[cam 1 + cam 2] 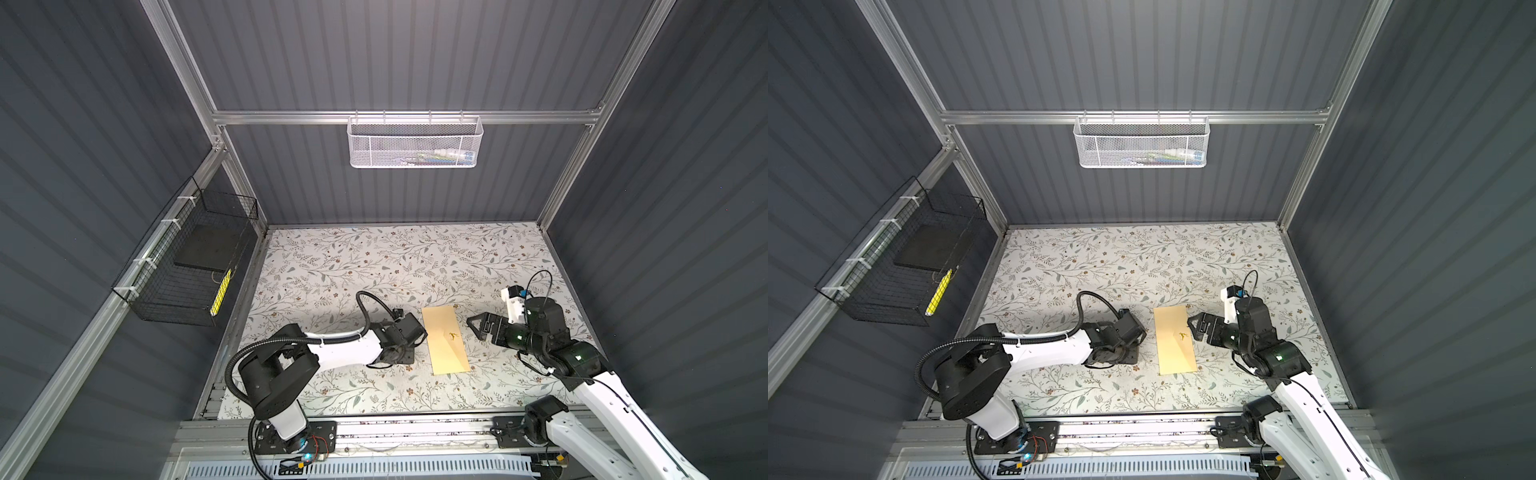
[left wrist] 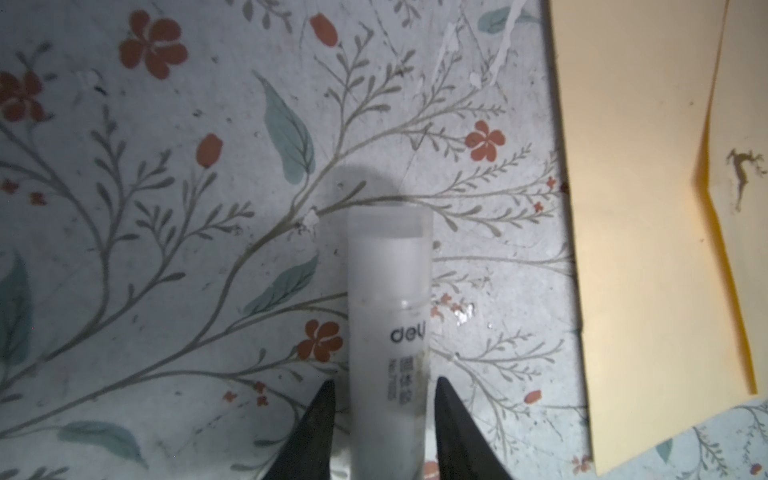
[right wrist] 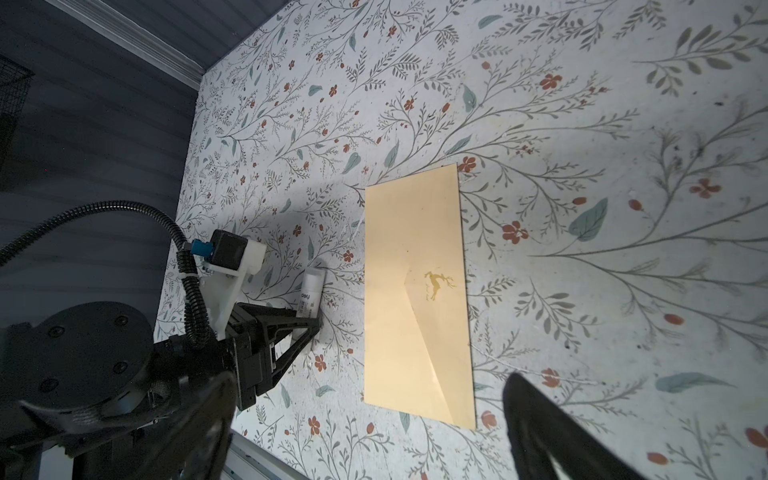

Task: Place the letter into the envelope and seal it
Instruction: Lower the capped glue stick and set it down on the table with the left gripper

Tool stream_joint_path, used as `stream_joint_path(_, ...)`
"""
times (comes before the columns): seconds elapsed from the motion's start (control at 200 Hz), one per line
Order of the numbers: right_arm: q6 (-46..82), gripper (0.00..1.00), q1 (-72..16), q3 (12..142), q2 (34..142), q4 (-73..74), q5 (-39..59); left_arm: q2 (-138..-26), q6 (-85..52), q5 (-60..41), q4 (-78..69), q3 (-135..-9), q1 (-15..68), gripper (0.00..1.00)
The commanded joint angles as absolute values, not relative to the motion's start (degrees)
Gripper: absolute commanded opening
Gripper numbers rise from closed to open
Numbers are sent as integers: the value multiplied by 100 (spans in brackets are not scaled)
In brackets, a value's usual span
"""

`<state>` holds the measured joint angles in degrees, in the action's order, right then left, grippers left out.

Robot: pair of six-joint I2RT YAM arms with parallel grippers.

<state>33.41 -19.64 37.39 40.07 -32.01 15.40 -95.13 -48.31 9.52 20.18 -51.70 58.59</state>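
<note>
The tan envelope lies flat in the middle of the floral table, flap folded down, a gold deer mark on it. The letter is not in view. A white glue stick lies on the table left of the envelope. My left gripper straddles the stick's body, open, with a thin gap on each side. My right gripper hovers just right of the envelope, wide open and holding nothing.
A white mesh basket hangs on the back rail. A black wire basket with a dark pad and a yellow item hangs on the left wall. Both arm bases sit on the front rail.
</note>
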Motion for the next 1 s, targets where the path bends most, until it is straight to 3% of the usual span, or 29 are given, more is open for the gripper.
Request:
stream_joint_path(0.0, 3326, 99, -1942, 3700, 3957, -3345, 1501, -9521, -4832, 1085, 2386, -5241, 5889, 41)
stream_joint_path(0.24, 3262, 99, -1930, 3781, 3946, -3466, 1428, -9163, -4677, 1606, 2852, -5477, 5889, 59)
stream_joint_path(0.34, 3215, 99, -1925, 3838, 3958, -3568, 1347, -8984, -4487, 1723, 2914, -5599, 5889, 57)
stream_joint_path(0.56, 3165, 99, -1868, 3937, 3973, -3732, 1260, -8497, -3966, 1978, 3385, -6171, 5888, 64)
stream_joint_path(0.635, 3153, 99, -1863, 3968, 3947, -3753, 1240, -8283, -3693, 2010, 3519, -6383, 5889, 76)
stream_joint_path(0.775, 3124, 99, -1846, 4032, 3869, -3788, 1162, -7781, -2986, 2585, 3661, -6820, 5876, 86)
stream_joint_path(0.87, 3092, 99, -1836, 4115, 3799, -3814, 1121, -7378, -2437, 2999, 3509, -7086, 5839, 99)
stream_joint_path(0.996, 2985, 99, -1837, 4262, 3629, -3913, 918, -7114, -1786, 3106, 3412, -7505, 5645, 100)
